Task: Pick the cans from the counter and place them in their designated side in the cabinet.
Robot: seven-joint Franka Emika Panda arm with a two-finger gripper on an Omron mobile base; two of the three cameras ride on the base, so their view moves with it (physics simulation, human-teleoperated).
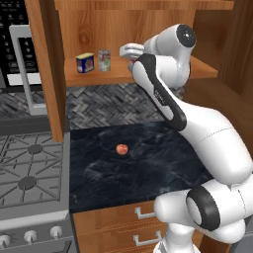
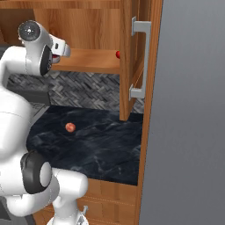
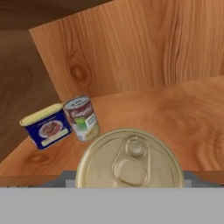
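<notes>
Progress is well along — one red-and-white labelled, silver-topped can (image 1: pixel 104 61) stands on the warm-brown wooden cabinet's plank shelf (image 1: pixel 163 71) beside a squat blue-and-yellow tin (image 1: pixel 85 63). The pincer (image 1: pixel 129 51), part-open, grips the second, round-lidded can (image 3: pixel 130 159) over that shelf — only its release remains; the dark marbled tabletop (image 1: pixel 143 163) carries just a small red-orange fruit (image 1: pixel 122 148).

On the cabinet (image 1: pixel 52 59) shelf (image 1: pixel 99 75), a tin (image 1: pixel 85 63) is sitting just beside a can (image 1: pixel 104 61), at its nine o'clock. A second can (image 3: pixel 130 158) is sitting close under the hand. A fruit (image 1: pixel 122 148) is lying on the counter (image 1: pixel 148 168) below, the stove (image 1: pixel 29 173) adjoining at nine o'clock.
</notes>
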